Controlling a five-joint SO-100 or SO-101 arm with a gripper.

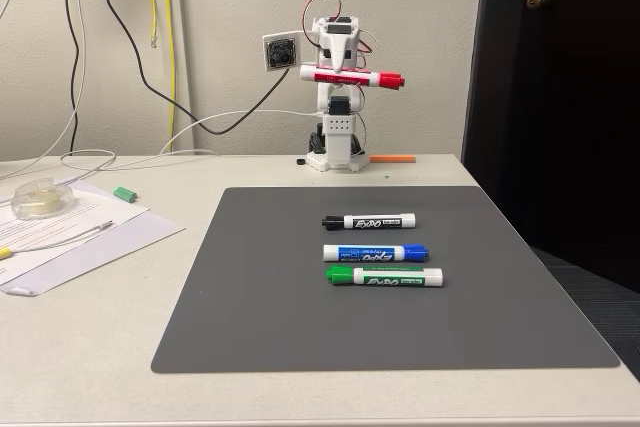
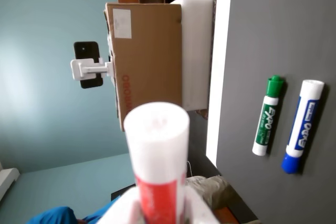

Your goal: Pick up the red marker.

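The red marker is held level high above the table at the back, across the folded white arm. My gripper is shut on its middle, with the red cap end sticking out to the right in the fixed view. In the wrist view the red marker points away from the camera, its white end near the lens, and the gripper clamps it at the bottom edge.
A dark grey mat covers the table. On it lie a black-capped marker, a blue-capped marker and a green-capped marker. Papers and a tape roll sit at the left. A cardboard box shows beyond the table.
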